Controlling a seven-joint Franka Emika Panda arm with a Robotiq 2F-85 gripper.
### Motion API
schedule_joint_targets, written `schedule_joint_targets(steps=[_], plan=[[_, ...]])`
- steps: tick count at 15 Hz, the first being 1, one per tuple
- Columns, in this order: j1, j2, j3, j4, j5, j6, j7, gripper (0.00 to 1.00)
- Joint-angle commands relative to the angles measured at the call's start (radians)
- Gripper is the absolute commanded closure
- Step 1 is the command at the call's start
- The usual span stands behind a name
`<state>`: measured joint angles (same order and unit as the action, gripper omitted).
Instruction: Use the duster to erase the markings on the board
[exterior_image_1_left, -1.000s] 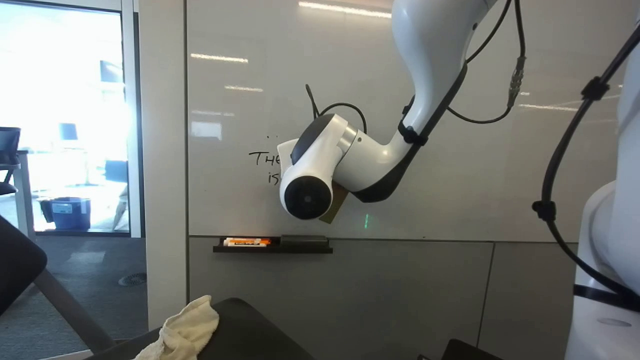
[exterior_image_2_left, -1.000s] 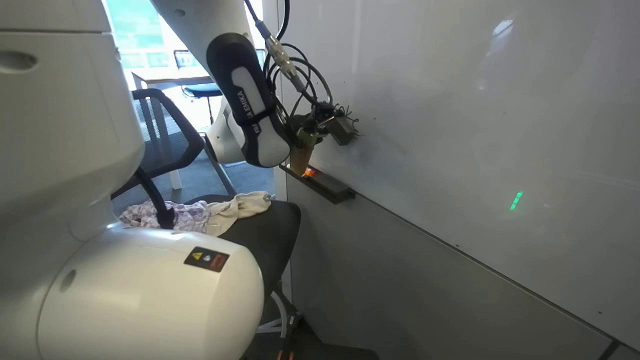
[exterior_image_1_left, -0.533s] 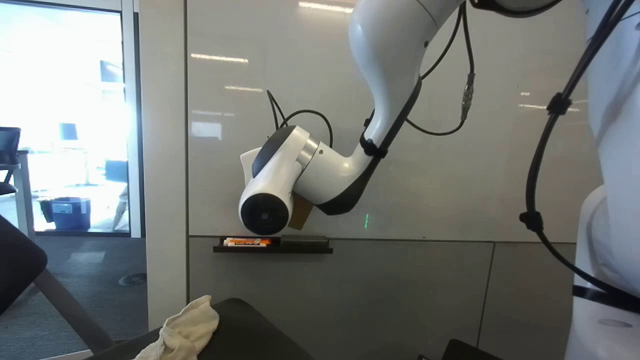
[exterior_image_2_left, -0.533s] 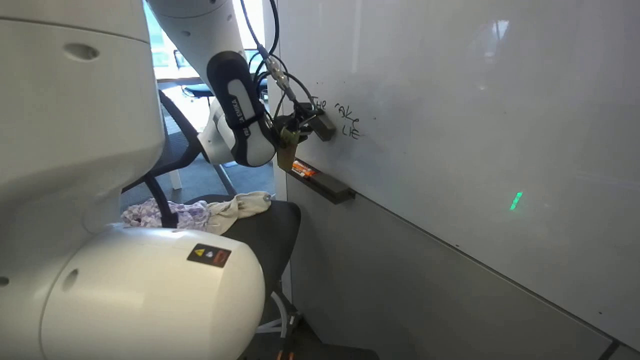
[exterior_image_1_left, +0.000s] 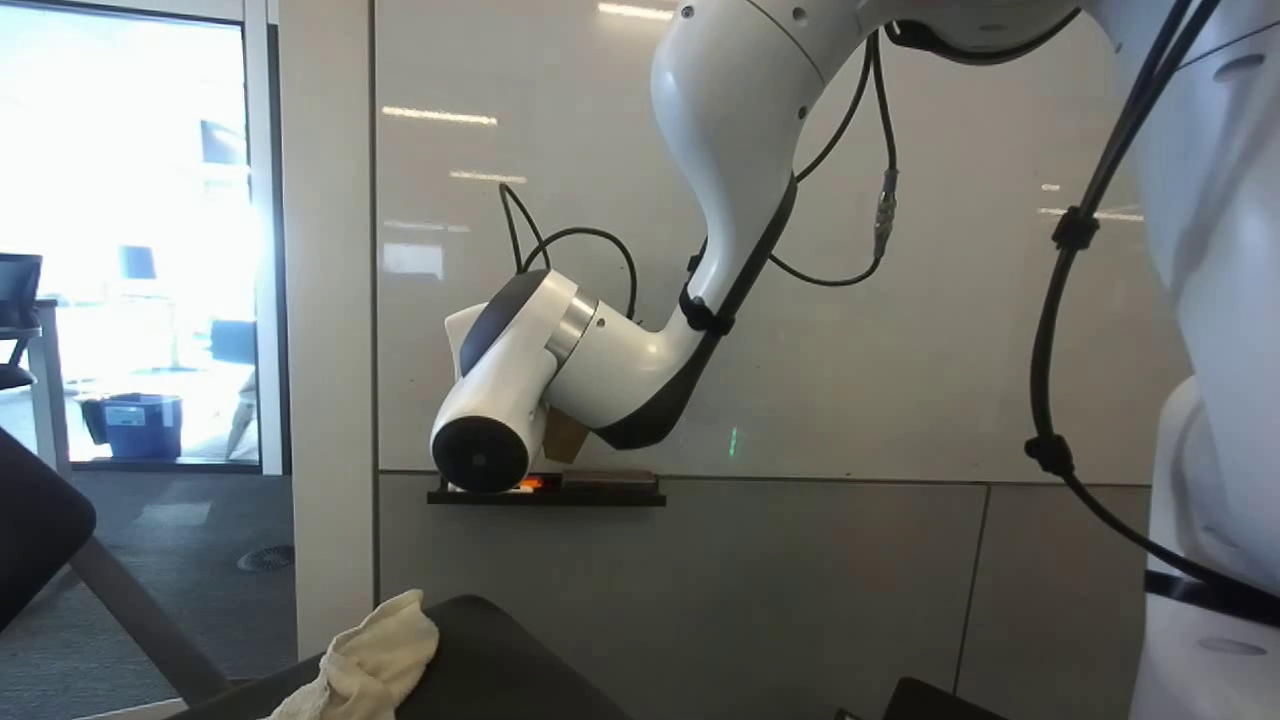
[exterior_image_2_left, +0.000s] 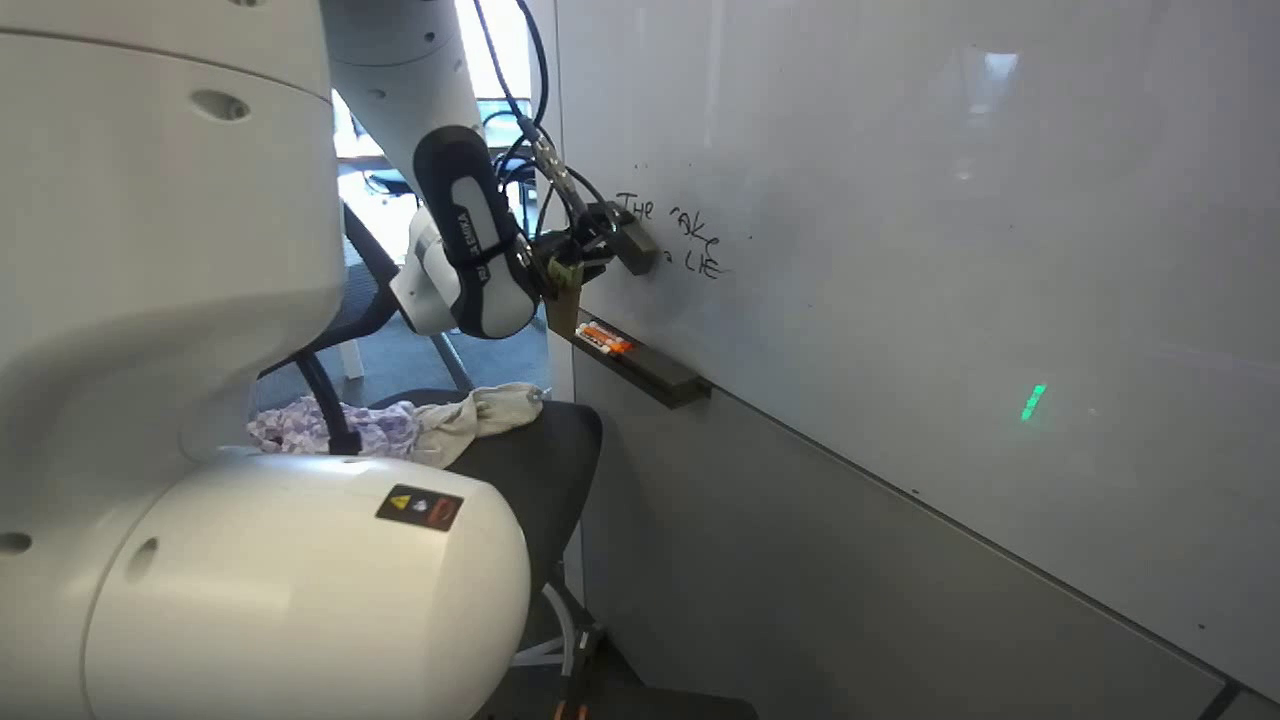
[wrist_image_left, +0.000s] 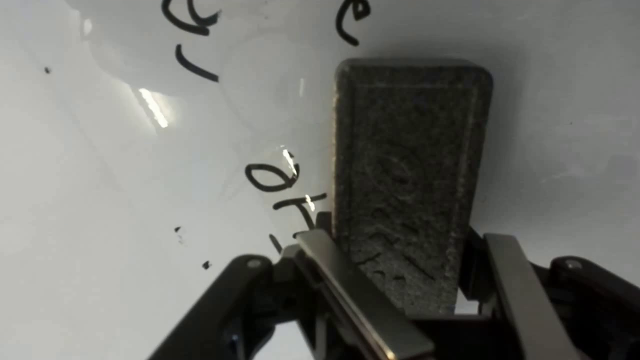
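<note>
The duster is a dark grey felt block (wrist_image_left: 407, 145), also seen in an exterior view (exterior_image_2_left: 634, 248). My gripper (wrist_image_left: 397, 230) is shut on its lower end, one finger on each side; in an exterior view the gripper (exterior_image_2_left: 600, 240) is close to the board. The duster's shadow falls on the board beside it; I cannot tell whether it touches. The board (exterior_image_1_left: 900, 350) is glossy white and shows in both exterior views (exterior_image_2_left: 880, 250). The black markings (exterior_image_2_left: 695, 230) lie around the duster, partly covered by it; letters (wrist_image_left: 270, 177) show at its left. In an exterior view my arm hides them.
A narrow dark tray (exterior_image_1_left: 600, 498) at the board's lower edge holds orange-and-white markers (exterior_image_2_left: 605, 338) and a dark block (exterior_image_2_left: 660, 368). A dark chair (exterior_image_2_left: 545, 470) with a beige cloth (exterior_image_1_left: 375, 655) and a purple-white cloth (exterior_image_2_left: 350, 425) stands below. Cables (exterior_image_2_left: 540, 150) loop at the wrist.
The arm and the held duster have moved along the board towards the window side and slightly down. In an exterior view more of the words came into sight; in an exterior view they became covered.
</note>
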<state>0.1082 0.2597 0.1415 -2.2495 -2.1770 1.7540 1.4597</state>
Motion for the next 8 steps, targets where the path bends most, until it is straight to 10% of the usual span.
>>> schedule_joint_targets(steps=[1, 8], plan=[[-0.036, -0.039, -0.029, 0.007, 0.038, -0.043, -0.022, 0.69], [-0.067, -0.149, -0.065, -0.102, 0.117, -0.087, -0.007, 0.69]])
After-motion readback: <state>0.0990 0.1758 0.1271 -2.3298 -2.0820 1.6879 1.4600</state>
